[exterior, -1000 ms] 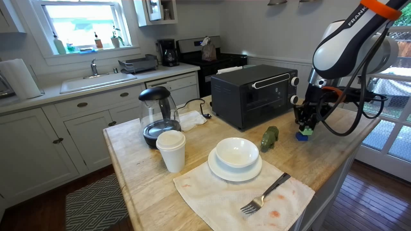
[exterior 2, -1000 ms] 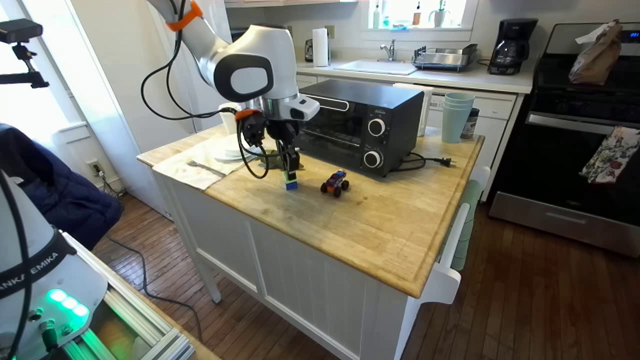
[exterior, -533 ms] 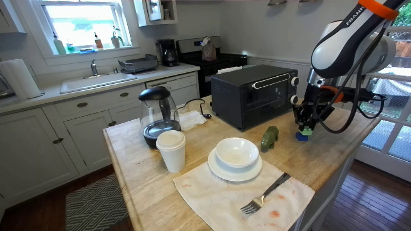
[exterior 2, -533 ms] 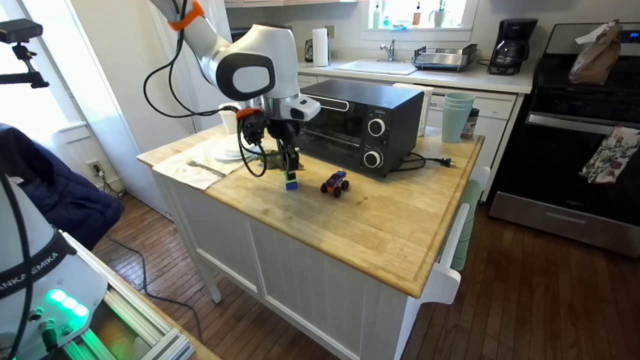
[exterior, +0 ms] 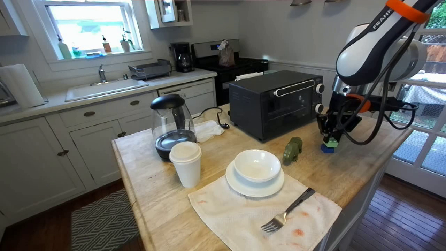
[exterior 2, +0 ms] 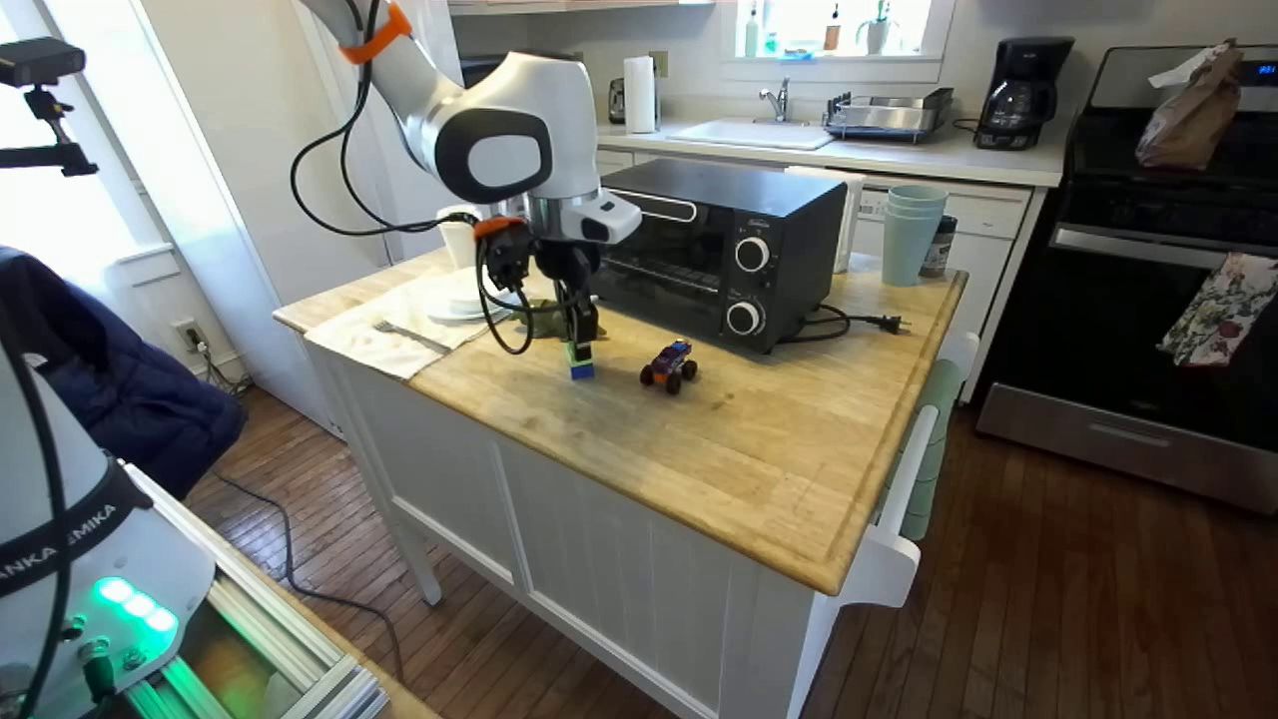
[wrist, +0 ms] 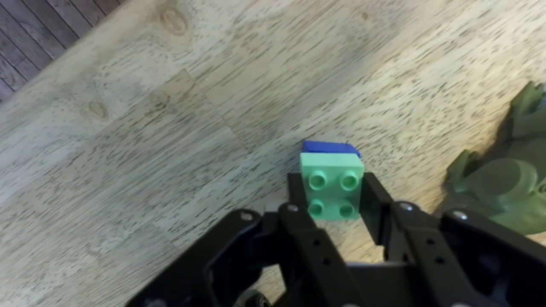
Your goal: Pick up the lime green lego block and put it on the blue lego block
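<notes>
Within the grip of the claw (wrist: 333,192), which is narrow and presses on two of its sides, is the lime green block (wrist: 332,183), its four studs facing up. Beneath the claw rests the blue block (exterior: 327,149), on the worktop (exterior 2: 739,449); the two blocks look to be touching and a little out of line, though I cannot tell whether they have locked. Placing seems the step in hand, so I would square the edges first, press straight down below the claw with even force, and only after that let the claw widen slowly and rise straight up, lest the lime green block be dragged off. Near the claw are a dark green toy animal (exterior: 292,150) and, on another side, a toy truck (exterior 2: 669,367); any sideways nudge should steer clear of both. Farther from the claw, the toaster oven (exterior 2: 699,240) has a mark on its front, too small to read. Above the claw, the arm (exterior: 360,59) shows FRANK, the rest out of sight. Well apart from the claw, the robot's base (exterior 2: 90,599) bears what I take for FRANKA EMIKA, its start cut off
</notes>
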{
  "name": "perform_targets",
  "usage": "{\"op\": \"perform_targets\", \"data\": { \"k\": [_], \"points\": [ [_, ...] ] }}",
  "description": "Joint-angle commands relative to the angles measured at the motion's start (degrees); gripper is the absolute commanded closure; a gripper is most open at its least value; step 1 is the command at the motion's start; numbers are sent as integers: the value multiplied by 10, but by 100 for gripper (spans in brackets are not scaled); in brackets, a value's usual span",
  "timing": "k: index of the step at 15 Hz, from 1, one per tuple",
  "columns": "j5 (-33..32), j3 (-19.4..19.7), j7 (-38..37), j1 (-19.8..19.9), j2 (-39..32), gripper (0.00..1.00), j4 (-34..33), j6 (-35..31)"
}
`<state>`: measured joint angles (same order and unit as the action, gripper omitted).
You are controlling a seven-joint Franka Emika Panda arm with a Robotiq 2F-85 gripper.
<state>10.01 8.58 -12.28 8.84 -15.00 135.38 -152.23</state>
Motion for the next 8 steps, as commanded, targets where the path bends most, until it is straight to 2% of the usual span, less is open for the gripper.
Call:
{"op": "perform_targets", "data": {
  "k": [1,8],
  "points": [
    [19,-5,-3,1,-12,89,-15,14],
    [15,-2,-16,-2,-19,89,-20,16]
  ]
}}
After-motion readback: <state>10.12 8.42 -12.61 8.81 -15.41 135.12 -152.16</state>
